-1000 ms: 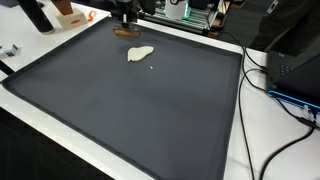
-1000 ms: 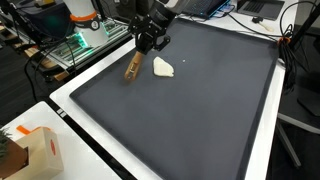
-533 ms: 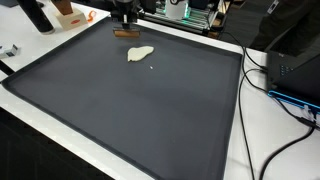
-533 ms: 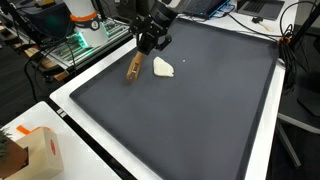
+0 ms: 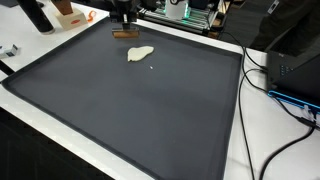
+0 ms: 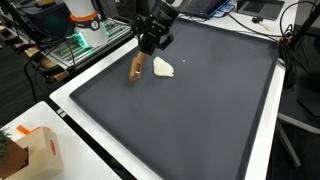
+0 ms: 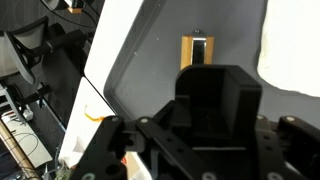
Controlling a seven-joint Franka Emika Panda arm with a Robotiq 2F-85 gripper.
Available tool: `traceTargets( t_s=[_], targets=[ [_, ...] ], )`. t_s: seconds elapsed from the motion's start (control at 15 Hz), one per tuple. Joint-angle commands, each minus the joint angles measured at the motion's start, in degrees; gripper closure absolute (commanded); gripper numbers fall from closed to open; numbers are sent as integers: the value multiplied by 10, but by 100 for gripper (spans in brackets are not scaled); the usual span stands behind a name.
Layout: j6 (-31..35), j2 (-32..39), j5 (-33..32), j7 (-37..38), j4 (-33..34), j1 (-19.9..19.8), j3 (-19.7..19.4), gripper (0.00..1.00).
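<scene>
Wrist view is largely blocked by the dark body of the gripper, which fills the lower middle of the picture and hides the fingers, so this view does not show whether they are apart or together. Beyond it a small wooden block lies flat on the dark mat. A white lump is cut off at the right edge.

In both exterior views the gripper holds the block, near the far edge of the mat, and its tips are small and dark against the mat. The lump lies just beside the block, apart from it. A cardboard box on the white bench is partly cut off at the corner.

Compared with a second ago, the gripper has moved very slightly, together with the block. The lump lies where it did.
</scene>
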State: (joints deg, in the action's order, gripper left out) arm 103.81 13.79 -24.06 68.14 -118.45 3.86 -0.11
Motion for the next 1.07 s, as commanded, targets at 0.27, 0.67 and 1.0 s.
traceTargets(
  t_s=[0.27, 0.67, 1.0],
  targets=[
    [31, -17, -5, -88, -13, -3, -6, 79],
    [66, -35, -1, -199, -30, -7, -8, 79],
    [91, -70, 3, -324, -56, -15, -9, 79]
  ],
)
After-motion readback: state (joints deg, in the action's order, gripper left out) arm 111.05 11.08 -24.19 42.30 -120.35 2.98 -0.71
